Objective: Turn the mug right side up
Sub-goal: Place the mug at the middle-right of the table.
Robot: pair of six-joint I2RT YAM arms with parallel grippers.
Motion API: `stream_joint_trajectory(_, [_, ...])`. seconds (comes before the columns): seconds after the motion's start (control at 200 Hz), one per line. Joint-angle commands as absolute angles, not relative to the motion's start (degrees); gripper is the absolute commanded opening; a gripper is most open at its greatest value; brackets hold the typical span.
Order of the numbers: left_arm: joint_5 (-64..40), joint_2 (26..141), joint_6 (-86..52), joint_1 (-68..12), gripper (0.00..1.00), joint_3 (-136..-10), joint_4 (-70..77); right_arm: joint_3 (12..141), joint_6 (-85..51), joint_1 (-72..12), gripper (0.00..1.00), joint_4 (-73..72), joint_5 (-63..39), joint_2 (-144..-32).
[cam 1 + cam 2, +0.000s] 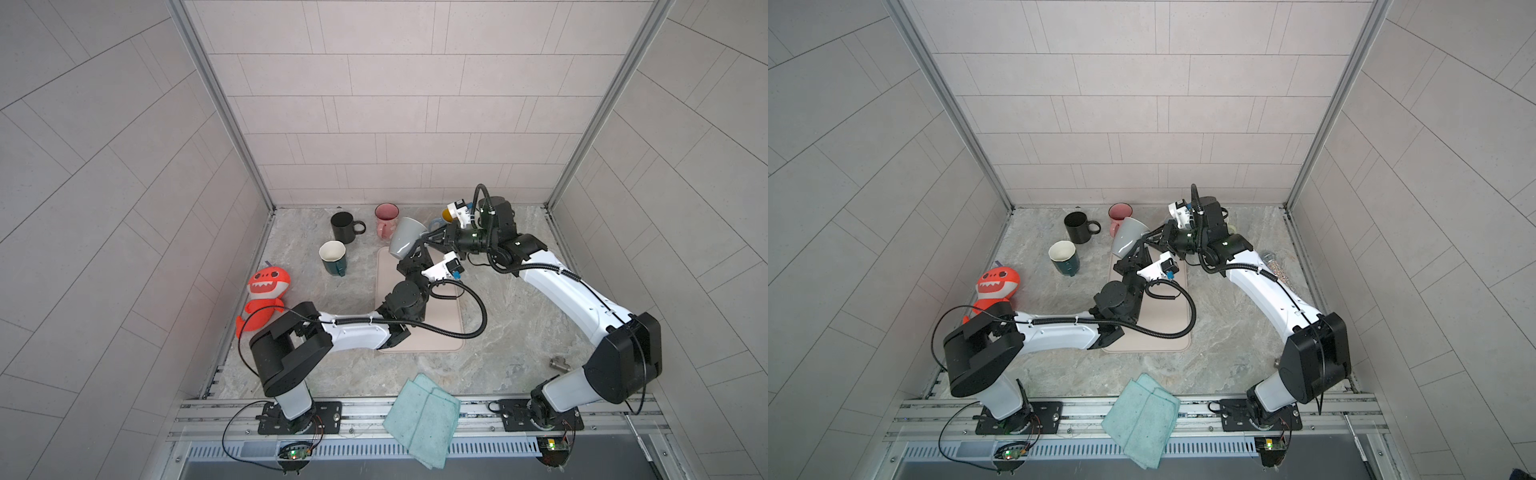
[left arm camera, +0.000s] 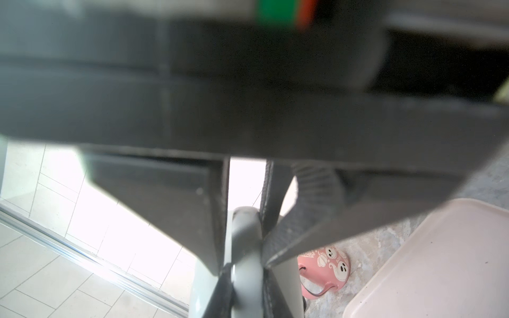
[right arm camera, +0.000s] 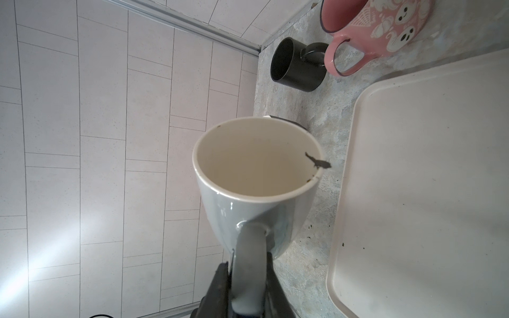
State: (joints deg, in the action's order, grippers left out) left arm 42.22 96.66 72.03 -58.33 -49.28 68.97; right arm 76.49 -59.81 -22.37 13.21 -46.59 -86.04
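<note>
1. While both arms meet at it, grey mug point(image 1: 405, 239) hangs tilted over far edge of tray point(image 1: 449, 328), just beside pink mug point(image 1: 384, 226).
2. Left gripper point(image 2: 245, 289) pinches its handle point(image 2: 245, 234); right gripper point(image 3: 248, 272) fingers press the same handle from both sides.
3. Handle points at right gripper; mouth faces back wall point(image 1: 395, 124), long axis looks roughly level. Roll not yet done, likely right wrist's job.

The pale grey mug point(image 1: 405, 237), cream inside with a dark mark at its rim, hangs clear of the tabletop point(image 1: 519, 332) above the far end of the tray point(image 1: 446, 328), tilted, mouth facing down and sideways.
</note>
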Motion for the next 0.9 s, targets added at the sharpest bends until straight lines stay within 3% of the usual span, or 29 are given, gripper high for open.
stream_joint_trajectory(0.0, [24.03, 95.92, 76.85, -64.81, 0.0, -52.3, 77.03, 75.54, -60.43, -24.39, 0.15, 14.02, -44.12, -89.59])
stream_joint_trajectory(0.185, [23.6, 95.91, 77.58, -65.3, 0.0, -51.89, 77.06, 75.09, -60.66, -24.43, 0.0, 13.82, -43.75, -89.65])
stream_joint_trajectory(0.896, [27.26, 98.07, 76.64, -65.48, 0.0, -53.51, 76.9, 73.22, -57.22, -24.56, 0.0, 14.18, -41.94, -87.63])
